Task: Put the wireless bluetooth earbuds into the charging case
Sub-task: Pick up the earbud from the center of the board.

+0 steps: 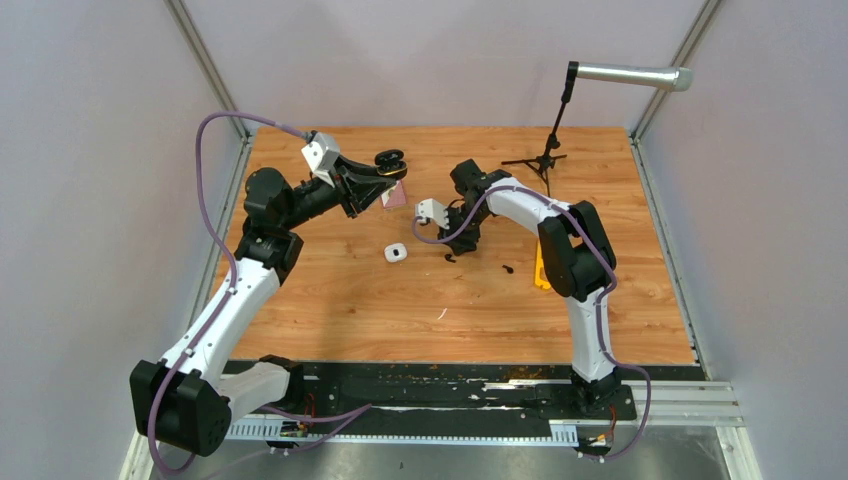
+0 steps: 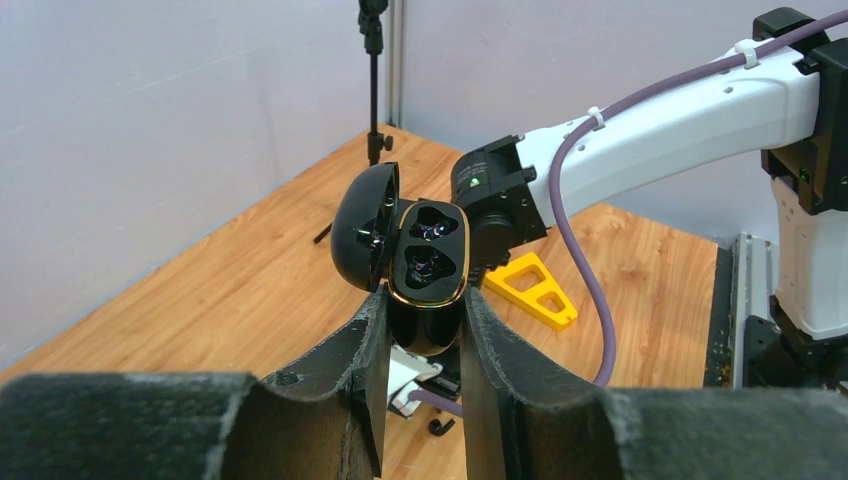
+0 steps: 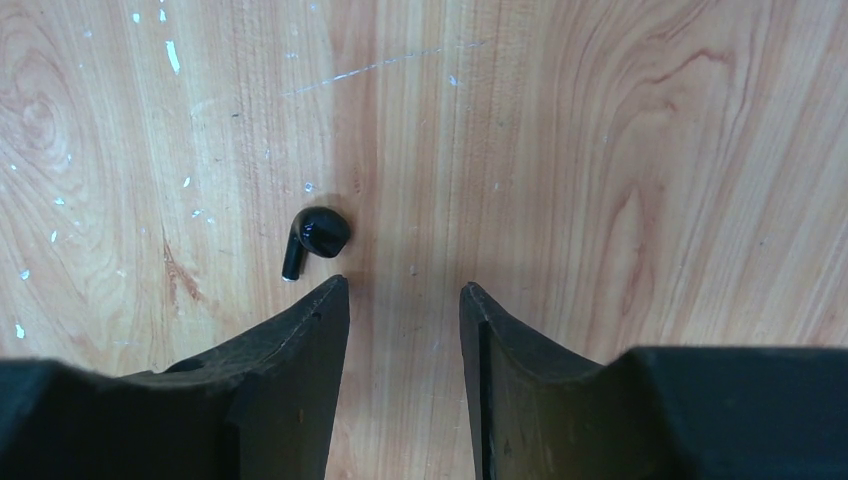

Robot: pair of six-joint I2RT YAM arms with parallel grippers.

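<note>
The tiny glossy black stemmed earbud (image 3: pixel 318 238), probably light, hard and slippery and best nipped gently across its bulb, lies on the wooden worktop (image 3: pixel 600 150) just beyond one fingertip of the spread, empty right claw (image 3: pixel 402 290), while the left claw (image 2: pixel 422 300) pinches the open gold-rimmed black charging case (image 2: pixel 428 265) aloft.

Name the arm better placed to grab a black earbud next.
Right. The right gripper, open, hangs close over a loose black earbud; the left gripper is shut on the open charging case.
</note>
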